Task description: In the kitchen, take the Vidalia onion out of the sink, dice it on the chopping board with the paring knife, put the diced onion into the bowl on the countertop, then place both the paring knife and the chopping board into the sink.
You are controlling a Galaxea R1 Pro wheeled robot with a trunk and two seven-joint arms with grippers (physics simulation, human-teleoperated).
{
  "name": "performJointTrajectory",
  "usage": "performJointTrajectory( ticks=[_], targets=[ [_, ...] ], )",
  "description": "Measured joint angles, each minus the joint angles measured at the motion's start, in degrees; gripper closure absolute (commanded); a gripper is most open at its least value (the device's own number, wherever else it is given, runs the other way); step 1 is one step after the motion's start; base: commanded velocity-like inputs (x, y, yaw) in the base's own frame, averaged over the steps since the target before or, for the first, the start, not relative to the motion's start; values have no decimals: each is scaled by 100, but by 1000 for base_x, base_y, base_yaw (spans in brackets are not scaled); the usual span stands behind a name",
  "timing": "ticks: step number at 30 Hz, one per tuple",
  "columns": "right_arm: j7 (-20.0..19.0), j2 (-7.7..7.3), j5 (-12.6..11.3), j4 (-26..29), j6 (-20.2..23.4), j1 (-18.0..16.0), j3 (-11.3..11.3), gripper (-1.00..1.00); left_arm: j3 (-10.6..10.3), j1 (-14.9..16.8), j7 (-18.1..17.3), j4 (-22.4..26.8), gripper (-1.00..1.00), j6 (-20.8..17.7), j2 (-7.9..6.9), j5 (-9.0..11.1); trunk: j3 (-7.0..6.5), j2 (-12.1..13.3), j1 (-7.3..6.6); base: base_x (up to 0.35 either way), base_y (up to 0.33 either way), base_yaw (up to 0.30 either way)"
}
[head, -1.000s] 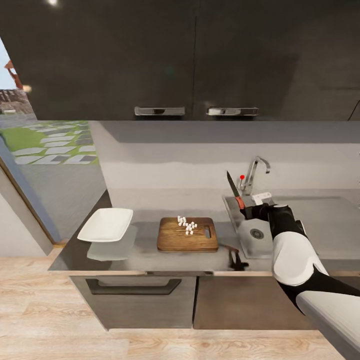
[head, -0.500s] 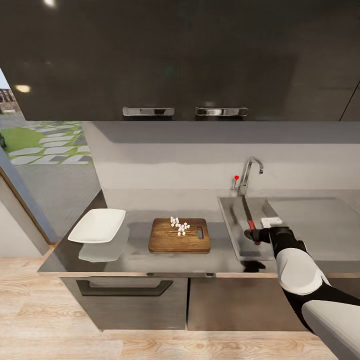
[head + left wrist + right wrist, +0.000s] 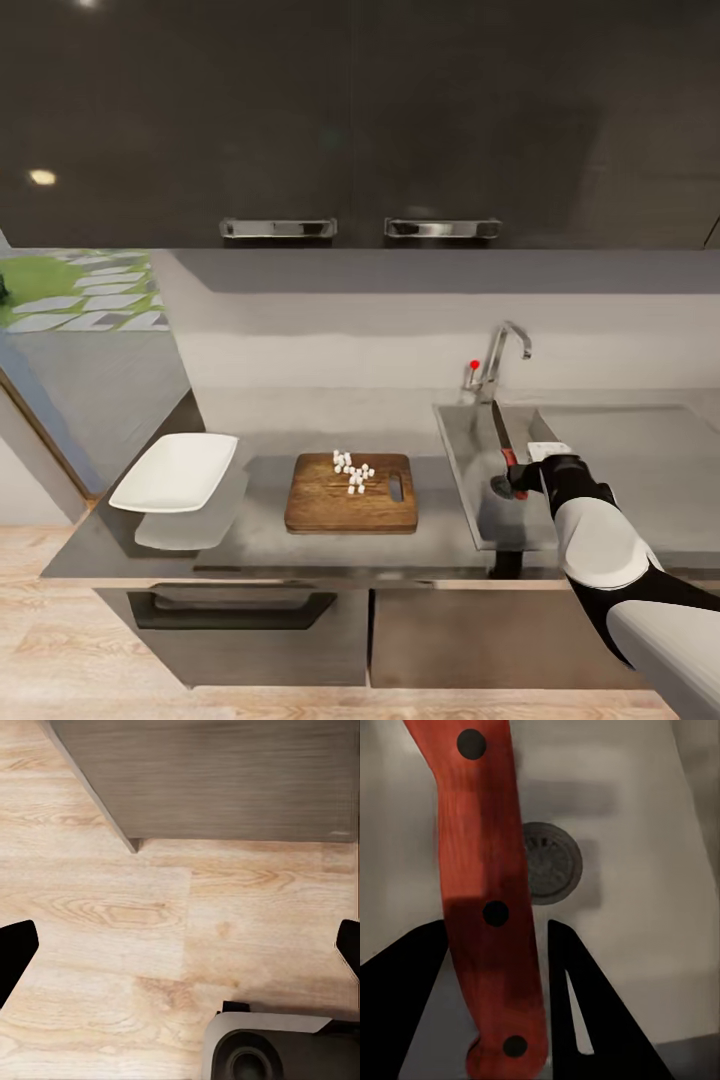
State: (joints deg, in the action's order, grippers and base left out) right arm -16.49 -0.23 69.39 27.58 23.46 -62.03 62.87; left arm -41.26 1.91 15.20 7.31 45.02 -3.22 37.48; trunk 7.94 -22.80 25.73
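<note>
Paring knife (image 3: 491,907) sits clamped between the right gripper (image 3: 495,945) jaws above the sink (image 3: 465,460) drain (image 3: 551,862); blade only visible from the head view. Left gripper (image 3: 180,945) jaws gape over floor (image 3: 112,907).

The paring knife (image 3: 502,441), red-handled with a dark blade, lay low over the stainless steel sink (image 3: 460,470), its blade pointing toward the tap; its riveted handle (image 3: 487,900) sat beside the round drain (image 3: 551,862). The dark brown chopping board (image 3: 352,493) lay flat on the grey countertop (image 3: 250,525), bearing white diced onion (image 3: 352,471). The white bowl (image 3: 176,472) stood empty near the countertop's left end.
</note>
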Motion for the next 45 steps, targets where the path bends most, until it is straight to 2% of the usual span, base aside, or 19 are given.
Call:
performJointTrajectory(
  ticks=[2,5,13,20,26,35,45],
  targets=[
    [1,1,1,-1,395,0,-4,100,0,0,0,0,-100,1,0,-2,0,1,1,47,-36,0],
    [2,1,-1,-1,579,0,-6,100,0,0,0,0,-100,2,0,-7,3,1,2,12,-9,0],
    [4,8,5,-7,624,-1,-6,100,0,0,8,0,-100,4,-9,-7,64,1,2,7,-1,0],
    [14,18,6,-96,633,5,-2,100,4,0,0,-1,-100,3,-5,-6,129,0,-1,235,54,0],
    [19,6,7,-164,639,105,2,100,0,0,0,0,-100,2,-7,-8,183,1,2,72,16,0],
    [20,-25,0,-168,682,500,3,100,1,0,2,1,-100,4,0,-8,266,0,1,60,-4,0],
    [20,-24,-2,-168,689,526,1,100,0,0,13,0,-100,1,-5,0,358,0,2,105,-54,0]
  ],
)
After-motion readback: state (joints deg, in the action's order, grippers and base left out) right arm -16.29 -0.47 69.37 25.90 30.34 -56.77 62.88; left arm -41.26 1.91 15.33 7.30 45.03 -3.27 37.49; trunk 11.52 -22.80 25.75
